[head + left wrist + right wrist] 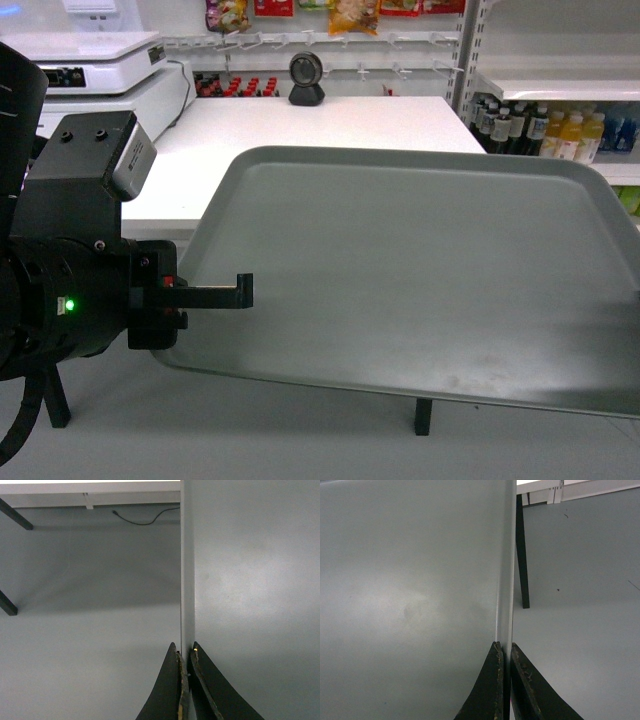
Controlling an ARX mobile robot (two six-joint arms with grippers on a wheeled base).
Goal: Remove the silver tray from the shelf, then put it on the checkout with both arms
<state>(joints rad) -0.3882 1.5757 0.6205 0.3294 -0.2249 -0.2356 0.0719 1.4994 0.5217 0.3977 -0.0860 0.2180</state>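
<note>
The silver tray (pixel 420 270) is off the shelf, held in the air before the checkout (pixel 330 125). We find the left gripper (pixel 186 680) and right gripper (pixel 504 680) each pinching a rim. Setting down remains.

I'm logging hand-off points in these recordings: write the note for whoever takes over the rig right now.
Left gripper: jaws shut on the silver tray rim, at its left edge.
Right gripper: jaws shut on the rim of the opposite edge; out of the head view.
Tray: off the shelf, held in the air in front of the checkout, its far edge overlapping the counter in the head view.
Left: carry it forward over the counter, set it down, open both.
</note>
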